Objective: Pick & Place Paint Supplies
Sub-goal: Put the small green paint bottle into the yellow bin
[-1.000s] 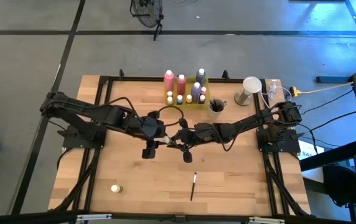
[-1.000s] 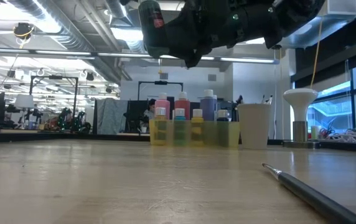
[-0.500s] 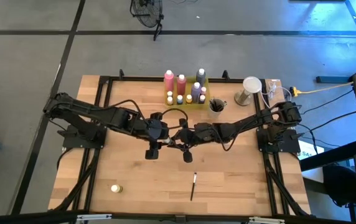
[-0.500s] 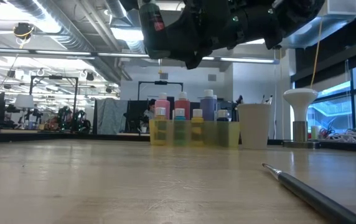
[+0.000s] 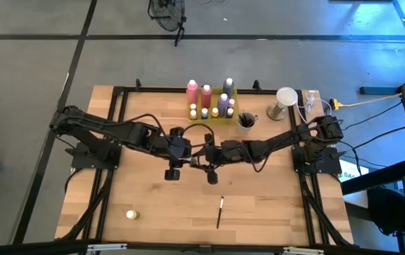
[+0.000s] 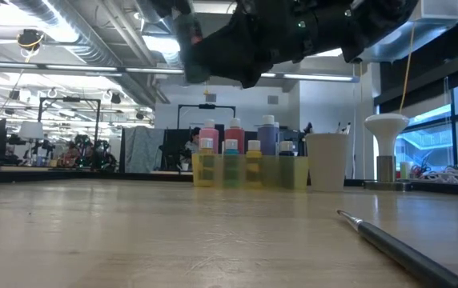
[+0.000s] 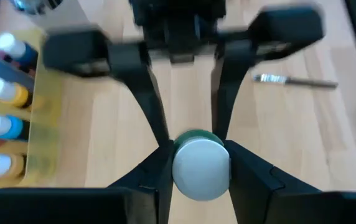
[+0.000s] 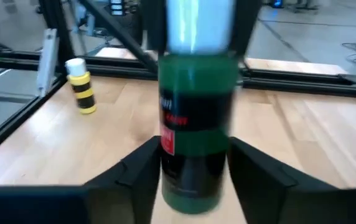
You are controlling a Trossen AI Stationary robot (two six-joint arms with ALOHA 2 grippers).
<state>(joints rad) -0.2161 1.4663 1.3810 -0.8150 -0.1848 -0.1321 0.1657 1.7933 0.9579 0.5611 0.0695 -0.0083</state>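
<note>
A dark arm hangs across the top. On the counter, paint bottles stand in a yellow tray beside a pale cup. A paintbrush lies nearer.

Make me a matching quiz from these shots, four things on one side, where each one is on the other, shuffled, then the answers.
Things:
1. green bottle
2. lone brush
3. yellow bottle
4. cup

Places:
A. just right of the yellow tray
B. flat on the table's near middle
C. between both grippers, above the table
D. near-left corner of the table

Pairs: 1-C, 2-B, 3-D, 4-A
</note>
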